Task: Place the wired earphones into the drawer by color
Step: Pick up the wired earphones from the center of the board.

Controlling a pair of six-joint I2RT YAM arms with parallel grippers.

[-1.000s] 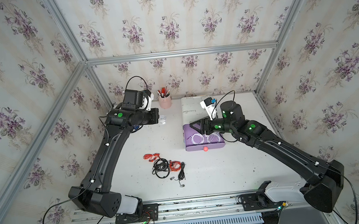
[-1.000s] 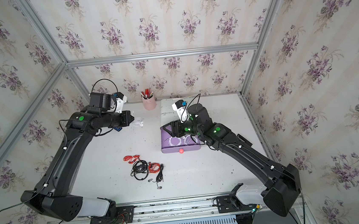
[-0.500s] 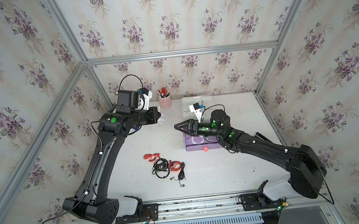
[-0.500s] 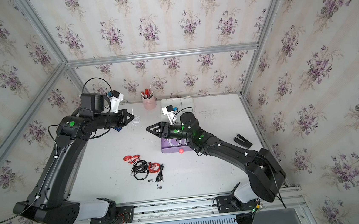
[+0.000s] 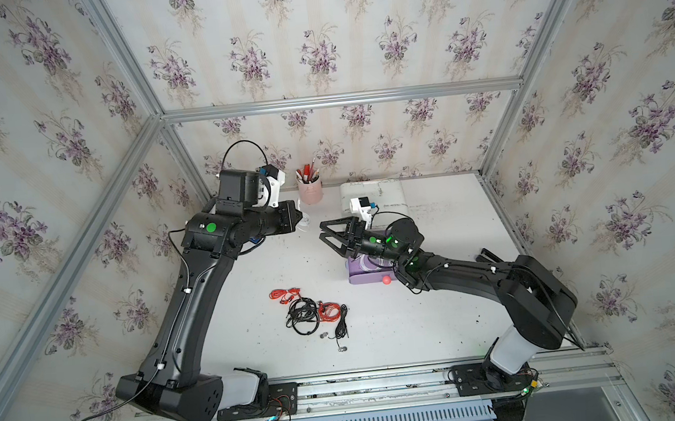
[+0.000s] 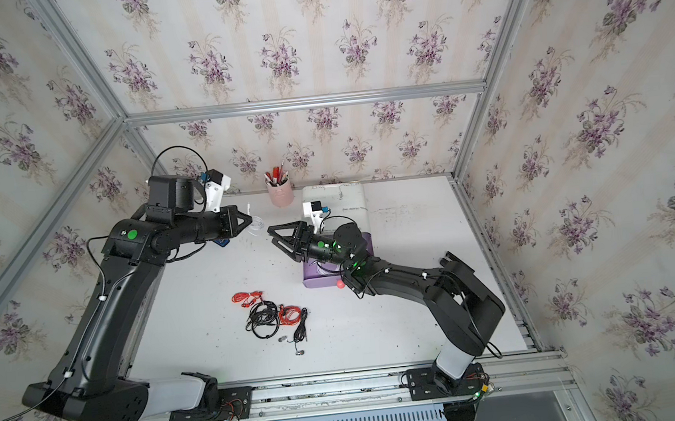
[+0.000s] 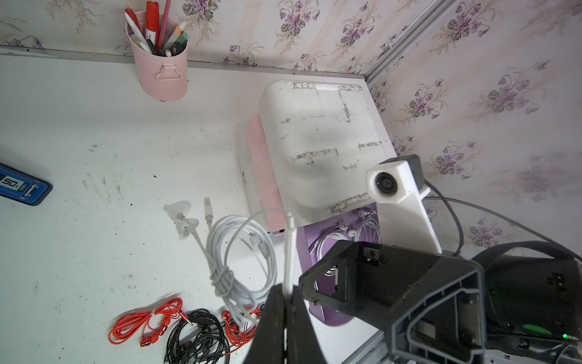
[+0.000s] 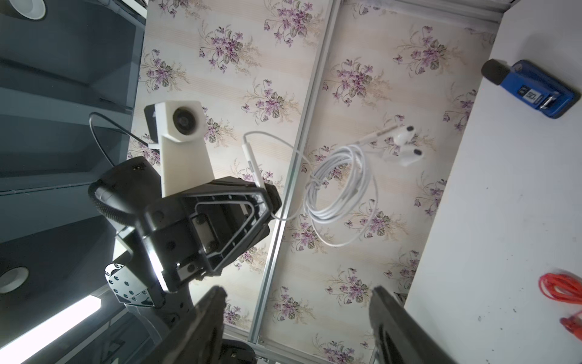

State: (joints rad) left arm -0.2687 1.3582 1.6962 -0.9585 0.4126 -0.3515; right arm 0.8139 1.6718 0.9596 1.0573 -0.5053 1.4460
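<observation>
White earphones (image 7: 220,271) gripped, left tool (image 7: 285,291); right tool (image 8: 299,293) gaping; two red (image 5: 285,296) (image 5: 330,310), two black (image 5: 303,312) (image 5: 341,323).

Pen cup (image 5: 310,189) left of drawer (image 5: 389,195); earphone heap (image 5: 308,312) before both.

Blue device (image 7: 22,186), one item: small white display panel reads "50"; tiny mark beside it too blurred to read.
</observation>
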